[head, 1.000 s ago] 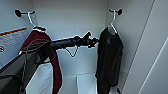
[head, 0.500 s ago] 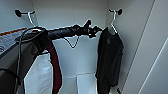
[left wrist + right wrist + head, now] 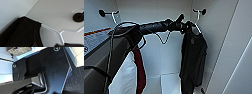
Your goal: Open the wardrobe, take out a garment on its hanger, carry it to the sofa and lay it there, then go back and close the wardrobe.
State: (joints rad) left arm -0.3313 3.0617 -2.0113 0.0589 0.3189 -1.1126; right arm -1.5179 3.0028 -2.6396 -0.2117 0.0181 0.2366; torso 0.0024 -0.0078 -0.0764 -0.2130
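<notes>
One arm, the left, reaches further into the open wardrobe [image 3: 159, 15] than a second ago; its gripper [image 3: 184, 25] now sits at the hanger [image 3: 197, 23] atop the garment [image 3: 192, 60]. Cannot tell its grip. Garment hangs unmoved, right side; maroon jacket [image 3: 140, 70] left.

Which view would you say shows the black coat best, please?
The head view: the coat hangs there nearly full length inside the wardrobe, with the left hand at its collar. The left wrist view gives just a close-up of one shoulder on the hanger. The right wrist view adds nothing of it.
</notes>
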